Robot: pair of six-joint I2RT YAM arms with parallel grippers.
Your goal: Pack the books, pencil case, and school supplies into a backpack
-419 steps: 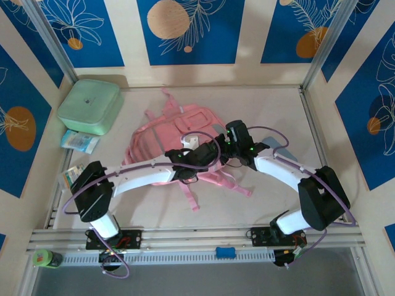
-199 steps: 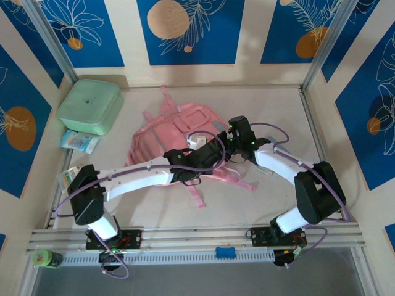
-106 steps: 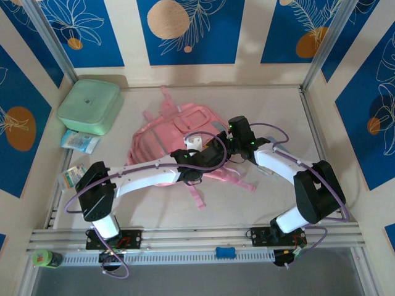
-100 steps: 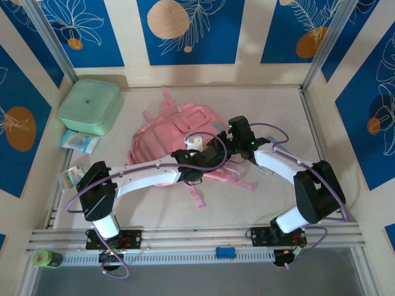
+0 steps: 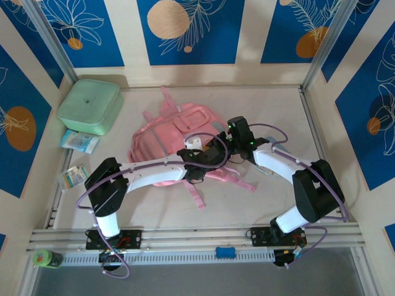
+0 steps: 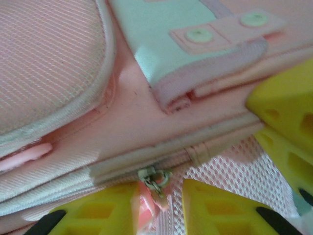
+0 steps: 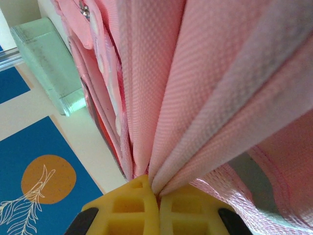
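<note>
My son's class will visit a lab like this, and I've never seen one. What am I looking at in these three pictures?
Two robot arms with two-finger grippers work at a table. The overhead camera shows a pink backpack, a mint-green box and small packets on it. The other two pictures come from cameras on the wrists; the yellow blocks are fingers. The right gripper is shut, pinching backpack fabric. The left gripper has its jaws apart either side of the zipper pull.
</note>
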